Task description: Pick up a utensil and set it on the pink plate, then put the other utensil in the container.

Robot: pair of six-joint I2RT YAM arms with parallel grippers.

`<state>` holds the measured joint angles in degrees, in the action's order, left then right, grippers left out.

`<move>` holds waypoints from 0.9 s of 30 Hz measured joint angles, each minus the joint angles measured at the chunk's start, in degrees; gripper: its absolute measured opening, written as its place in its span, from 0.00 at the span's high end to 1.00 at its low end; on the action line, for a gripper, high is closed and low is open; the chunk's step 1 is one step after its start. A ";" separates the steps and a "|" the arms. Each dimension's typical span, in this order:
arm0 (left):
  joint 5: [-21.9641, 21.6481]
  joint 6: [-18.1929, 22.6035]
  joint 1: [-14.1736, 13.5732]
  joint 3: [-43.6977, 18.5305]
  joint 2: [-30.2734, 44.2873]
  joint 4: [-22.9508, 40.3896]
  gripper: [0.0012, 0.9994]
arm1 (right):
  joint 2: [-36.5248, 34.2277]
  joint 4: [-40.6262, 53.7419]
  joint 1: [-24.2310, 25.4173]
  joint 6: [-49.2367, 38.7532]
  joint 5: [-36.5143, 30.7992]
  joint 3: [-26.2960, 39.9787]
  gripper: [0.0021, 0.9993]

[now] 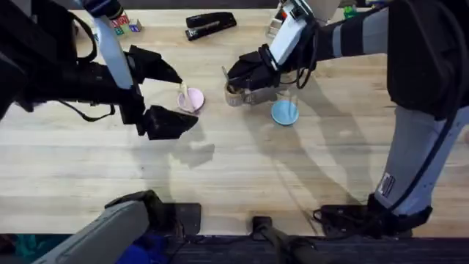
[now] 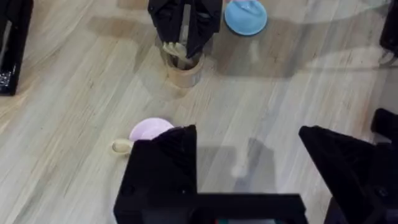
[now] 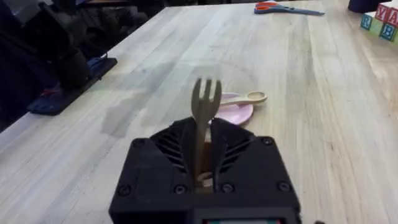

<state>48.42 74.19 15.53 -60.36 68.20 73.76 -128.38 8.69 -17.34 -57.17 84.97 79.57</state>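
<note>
Faintly, letters R and Y show on toy blocks beyond the pink plate.

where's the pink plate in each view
overhead: pink plate left of centre, between the left tool and the cup.
left wrist: low centre-left, partly behind a finger.
right wrist: centre, behind the fork.
shared landmark: the spoon lying across it.
</note>
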 joint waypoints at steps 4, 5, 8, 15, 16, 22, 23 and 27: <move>0.00 0.00 0.00 0.00 -0.02 0.00 0.00 | 0.00 -0.02 0.00 0.38 0.02 0.00 0.76; 0.00 -0.01 0.00 0.00 0.00 0.00 0.00 | 0.00 -0.02 0.00 0.53 0.11 0.00 0.72; 0.00 0.00 0.00 0.00 -0.02 0.00 0.00 | 0.00 -0.02 0.00 0.83 0.24 0.00 0.59; 0.00 -0.01 0.00 0.00 -0.01 0.00 0.00 | 0.00 -0.04 0.00 1.45 0.39 0.00 0.31; 0.00 -0.01 0.00 0.00 -0.01 -0.01 0.00 | 0.00 -0.04 0.00 1.46 0.39 0.00 0.30; 0.00 -0.02 0.00 0.00 -0.01 0.00 0.00 | 0.00 -0.04 0.00 1.91 0.39 0.00 0.29; 0.00 -0.01 0.00 0.00 -0.02 0.00 0.00 | 0.00 -0.06 0.00 2.30 0.39 0.00 0.28; 0.00 0.00 0.00 0.00 -0.02 0.00 0.00 | 0.00 -0.06 0.00 3.62 0.39 0.00 0.26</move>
<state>48.42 74.19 15.53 -60.36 68.18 73.76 -128.38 8.62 -17.34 -53.55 85.36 79.57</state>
